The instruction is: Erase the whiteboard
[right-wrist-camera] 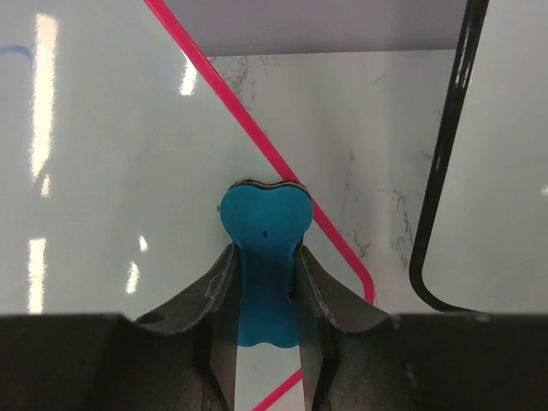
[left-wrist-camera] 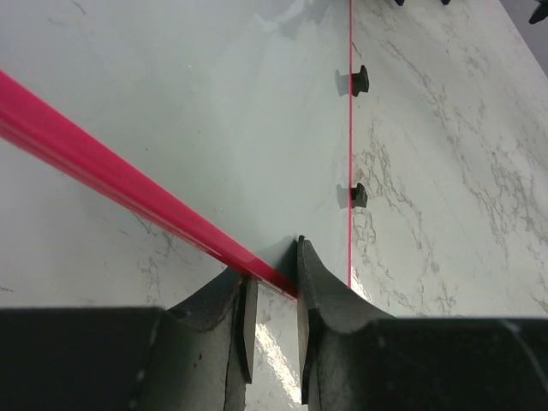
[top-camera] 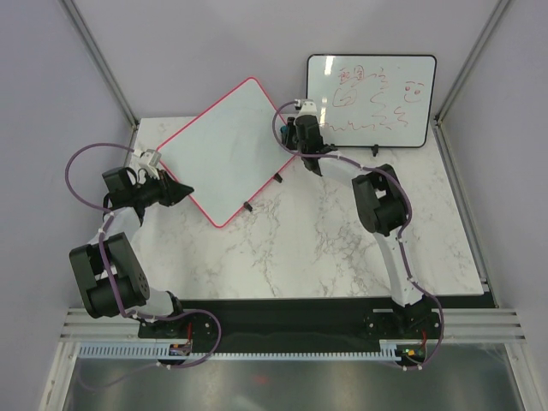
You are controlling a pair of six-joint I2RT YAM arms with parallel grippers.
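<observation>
— Where does the whiteboard lie?

— On the marble table, left of centre and turned so that its corners point like a diamond. Its pink-red frame runs all round it, and two small black feet stick out along its near right edge. From above its surface looks white.

— And the left gripper?

— It sits at the board's near left edge. In the left wrist view the two fingers are drawn close, one on each side of the frame, and the red strip runs straight in between them. It looks pinched there.

— What does the right gripper have?

— A blue eraser. The jaws are closed against its narrow waist, and its wider rounded head stands out past the fingertips. The head lies over the white surface, just inside the frame and close to the board's right corner. Whether it presses on the board cannot be told.

— Anything beside it?

— A black-framed whiteboard with red writing stands at the back of the table, right of the pink one. The right wrist view shows its rounded corner near the pink frame, with a strip of marble between them.
</observation>
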